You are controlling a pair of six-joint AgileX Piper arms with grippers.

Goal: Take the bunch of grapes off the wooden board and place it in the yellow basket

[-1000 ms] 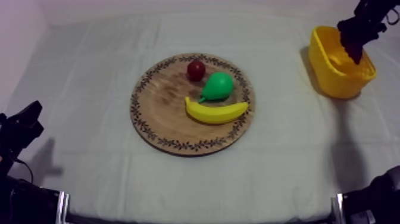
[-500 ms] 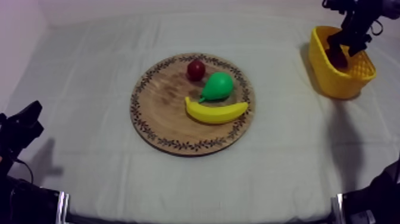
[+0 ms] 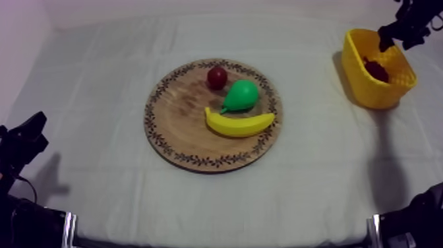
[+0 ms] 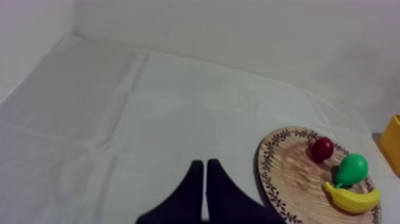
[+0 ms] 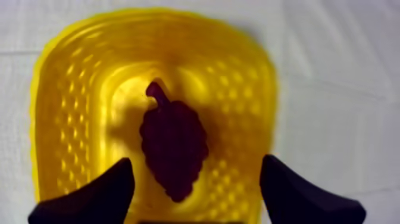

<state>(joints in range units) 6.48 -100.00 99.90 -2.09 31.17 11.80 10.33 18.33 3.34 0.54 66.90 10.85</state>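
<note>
The dark purple bunch of grapes [image 5: 173, 147] lies on the floor of the yellow basket [image 5: 65, 89], stem pointing away from me. In the top view the grapes [image 3: 376, 69] show inside the basket [image 3: 369, 91] at the far right. My right gripper [image 3: 399, 36] hangs above the basket's far rim, open, its two fingers [image 5: 89, 196] wide apart with nothing between them. The round wooden board [image 3: 178, 125] sits mid-table. My left gripper [image 3: 25, 135] rests low at the left, shut, its fingers [image 4: 193, 196] together as a wedge.
On the board lie a small red fruit [image 3: 217, 77], a green pear [image 3: 240, 96] and a yellow banana [image 3: 238, 124]. From the left wrist view the board [image 4: 288, 173] lies ahead to the right. Grey-white cloth covers the table all round.
My right gripper was above the basket with the grapes; it has let them go and stayed above the rim. The grapes now lie loose in the basket. The left arm stayed still.
</note>
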